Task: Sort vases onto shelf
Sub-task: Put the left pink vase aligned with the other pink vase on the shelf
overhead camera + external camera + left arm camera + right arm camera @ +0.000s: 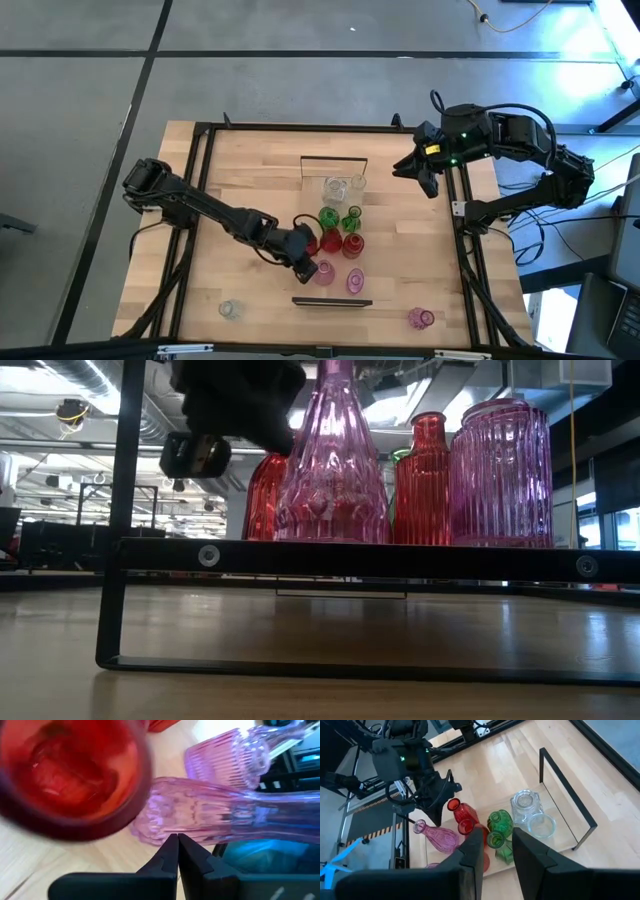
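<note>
The shelf (pixel 334 158) lies in the table's middle, running far to near, with a dark frame at each short end. Several vases stand on it: clear ones at the far end, then green, then red (pixel 330 240). At the near end are a pink bottle vase (pixel 323 272) and a ribbed pink vase (pixel 355 280). My left gripper (pixel 308 265) is shut, slanting down, just left of the pink bottle vase (pixel 210 815) and beside a red vase (pixel 70 775). My right gripper (pixel 425 175) is open and empty (pixel 495 850), raised over the table's far right. My left gripper's shut fingertips (pixel 172 842) slant down at the side of the pink bottle vase's body just below its neck (pixel 175 827), coming from the table's left. I cannot tell whether they touch it. The vase stands upright on the shelf.
A small clear vase (pixel 230 310) stands on the table near the front left, and a pink vase (pixel 421 318) near the front right. The shelf's near end frame (pixel 350 558) crosses the low view in front of the vases. Black rails run along the table's edges.
</note>
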Robot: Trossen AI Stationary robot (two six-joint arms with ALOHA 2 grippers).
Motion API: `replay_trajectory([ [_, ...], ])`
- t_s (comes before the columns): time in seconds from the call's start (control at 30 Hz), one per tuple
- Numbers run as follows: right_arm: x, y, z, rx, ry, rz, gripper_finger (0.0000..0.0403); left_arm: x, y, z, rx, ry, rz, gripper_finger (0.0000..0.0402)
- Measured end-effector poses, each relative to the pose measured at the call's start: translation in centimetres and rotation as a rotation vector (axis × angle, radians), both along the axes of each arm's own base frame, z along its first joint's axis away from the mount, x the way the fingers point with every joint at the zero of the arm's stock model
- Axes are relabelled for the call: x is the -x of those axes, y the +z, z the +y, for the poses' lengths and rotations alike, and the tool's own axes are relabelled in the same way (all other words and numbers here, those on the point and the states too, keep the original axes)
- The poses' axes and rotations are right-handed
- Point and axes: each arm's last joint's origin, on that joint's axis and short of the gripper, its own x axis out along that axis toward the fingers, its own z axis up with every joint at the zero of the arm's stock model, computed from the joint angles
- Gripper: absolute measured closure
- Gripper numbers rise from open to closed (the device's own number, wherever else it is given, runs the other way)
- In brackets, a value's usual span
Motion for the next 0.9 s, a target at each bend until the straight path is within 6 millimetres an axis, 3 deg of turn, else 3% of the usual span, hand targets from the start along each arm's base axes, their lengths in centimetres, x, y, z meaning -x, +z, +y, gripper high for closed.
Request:
replay_trajectory([
  [0.17,0.00,0.00,0.00,0.005,0.004,-0.001,0.0317,-0.55,0.56,-0.05,0.004,-0.017,-0.083,0.0401],
  [0.9,-0.01,0.01,0.00,0.015,0.011,-0.003,0.0317,-1.06,0.96,0.49,0.048,-0.071,-0.128,0.0402],
])
